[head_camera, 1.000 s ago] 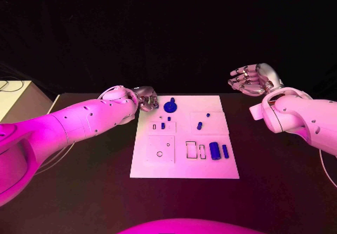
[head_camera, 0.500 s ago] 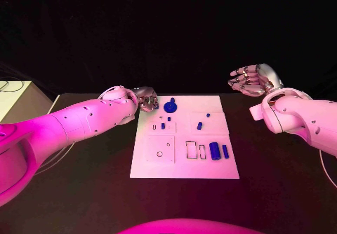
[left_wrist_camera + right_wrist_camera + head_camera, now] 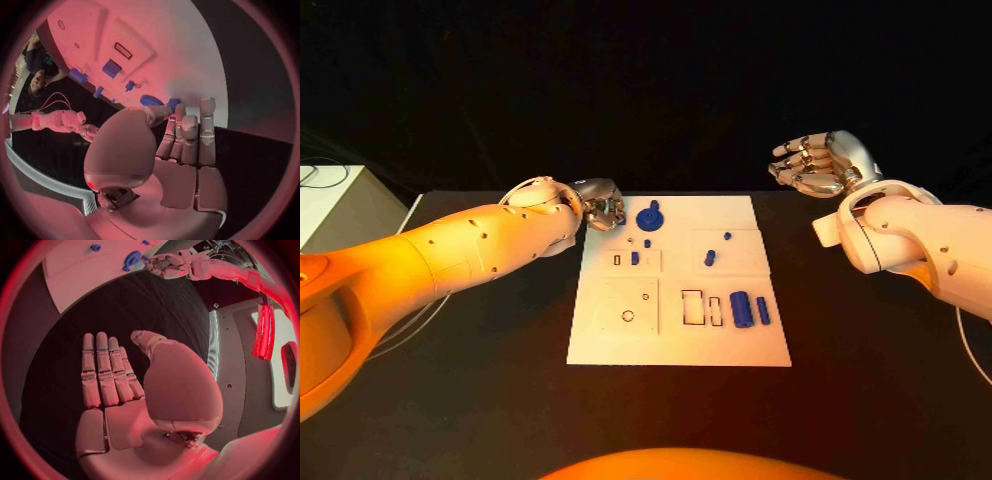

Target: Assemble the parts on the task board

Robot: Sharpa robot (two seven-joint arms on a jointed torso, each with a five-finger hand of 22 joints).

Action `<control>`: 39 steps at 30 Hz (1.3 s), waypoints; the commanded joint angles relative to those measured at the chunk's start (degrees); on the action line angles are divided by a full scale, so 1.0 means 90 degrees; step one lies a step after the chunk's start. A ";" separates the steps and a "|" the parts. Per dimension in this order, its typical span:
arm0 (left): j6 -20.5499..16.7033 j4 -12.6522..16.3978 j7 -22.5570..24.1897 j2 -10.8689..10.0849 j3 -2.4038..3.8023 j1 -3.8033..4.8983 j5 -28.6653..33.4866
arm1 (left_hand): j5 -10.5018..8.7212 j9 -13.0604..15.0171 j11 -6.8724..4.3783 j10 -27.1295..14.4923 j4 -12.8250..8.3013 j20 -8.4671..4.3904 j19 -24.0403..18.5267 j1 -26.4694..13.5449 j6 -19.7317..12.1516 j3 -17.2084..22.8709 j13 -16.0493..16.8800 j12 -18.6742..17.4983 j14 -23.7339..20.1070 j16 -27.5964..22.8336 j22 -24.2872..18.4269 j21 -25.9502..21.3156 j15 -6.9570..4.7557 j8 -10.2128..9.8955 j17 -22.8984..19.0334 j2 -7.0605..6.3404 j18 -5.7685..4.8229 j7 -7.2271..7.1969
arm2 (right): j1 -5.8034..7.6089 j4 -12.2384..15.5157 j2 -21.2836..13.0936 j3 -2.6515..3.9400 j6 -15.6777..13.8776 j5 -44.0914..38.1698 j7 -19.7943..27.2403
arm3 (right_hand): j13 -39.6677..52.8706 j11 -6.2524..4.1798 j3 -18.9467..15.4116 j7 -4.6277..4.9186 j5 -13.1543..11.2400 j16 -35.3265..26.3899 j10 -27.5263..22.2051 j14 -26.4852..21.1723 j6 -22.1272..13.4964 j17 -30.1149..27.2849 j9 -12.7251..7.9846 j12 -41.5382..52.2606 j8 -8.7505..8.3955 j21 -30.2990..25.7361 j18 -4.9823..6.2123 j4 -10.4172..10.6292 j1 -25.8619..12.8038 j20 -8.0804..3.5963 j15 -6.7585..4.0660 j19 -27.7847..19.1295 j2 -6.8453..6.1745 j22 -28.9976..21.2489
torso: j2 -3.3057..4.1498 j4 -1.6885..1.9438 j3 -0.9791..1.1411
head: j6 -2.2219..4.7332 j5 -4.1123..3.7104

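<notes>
Black bench (image 3: 473, 400) carries task board (image 3: 678, 345) | blue parts (image 3: 741, 309) on board | left hand (image 3: 600, 206) at board's far corner beside round blue part (image 3: 649, 216), grasp unclear | right hand (image 3: 819, 165) raised off board, released

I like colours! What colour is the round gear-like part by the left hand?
Blue; the round part shows best in the head view.

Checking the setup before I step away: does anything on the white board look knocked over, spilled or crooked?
Nothing stands out. The board lies flat and square on the table, the blue parts sit apart on it, and the right hand is empty.
</notes>
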 commanded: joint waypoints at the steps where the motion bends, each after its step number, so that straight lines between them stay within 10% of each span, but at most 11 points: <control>1: -0.0079 0.0049 0.0153 -0.0011 -0.0015 -0.0019 -0.0001 | -0.0031 0.2119 -0.0007 0.0026 -0.0058 -0.0005 -0.0023 -0.0031 -0.0015 -0.0125 -0.0007 0.0023 -0.0002 0.0005 0.0013 0.0016 -0.0024 0.0033 0.0008 -0.0155 -0.0020 0.0011 | -0.0006 0.0003 -0.0004 0.0001 0.0084 -0.0019 0.0036 | -0.0006 -0.0007 -0.0010 0.0016 0.0037 -0.0034 0.0043 0.0046 0.0036 -0.0005 -0.0004 0.0000 -0.0043 -0.0006 0.0071 -0.0021 -0.0050 0.0008 0.0012 -0.0018 -0.0014 -0.0005 | -0.0002 0.0001 -0.0002 | 0.0004 0.0007; 28: -0.0191 0.0096 0.0129 -0.0067 -0.0023 -0.0021 -0.0047 | -0.0030 0.2069 0.0006 0.0058 -0.0170 0.0000 -0.0022 -0.0067 -0.0091 -0.0296 -0.0034 -0.0012 -0.0001 0.0011 0.0024 0.0001 -0.0016 -0.0035 0.0016 -0.0383 -0.0022 0.0023 | -0.0017 0.0003 -0.0007 0.0001 0.0087 -0.0019 0.0030 | -0.0012 -0.0007 -0.0008 0.0016 0.0042 -0.0040 0.0043 0.0045 0.0036 -0.0009 -0.0005 -0.0001 -0.0045 -0.0007 0.0070 -0.0018 -0.0059 0.0009 0.0013 -0.0018 -0.0008 -0.0019 | 0.0004 -0.0011 0.0004 | -0.0008 0.0018; 39: -0.0040 0.0032 0.0116 -0.0049 -0.0026 -0.0021 -0.0042 | -0.0025 0.2022 0.0017 0.0095 -0.0064 0.0013 -0.0027 -0.0102 -0.0066 -0.0207 -0.0056 -0.0039 -0.0008 0.0006 0.0015 -0.0038 -0.0005 -0.0082 0.0003 -0.0107 -0.0019 0.0033 | -0.0018 0.0013 -0.0014 0.0001 0.0090 -0.0019 0.0030 | -0.0012 -0.0007 -0.0008 0.0016 0.0042 -0.0040 0.0043 0.0045 0.0036 -0.0009 -0.0005 -0.0001 -0.0045 -0.0007 0.0070 -0.0018 -0.0059 0.0009 0.0013 -0.0018 -0.0008 -0.0019 | 0.0005 -0.0011 0.0002 | -0.0011 0.0016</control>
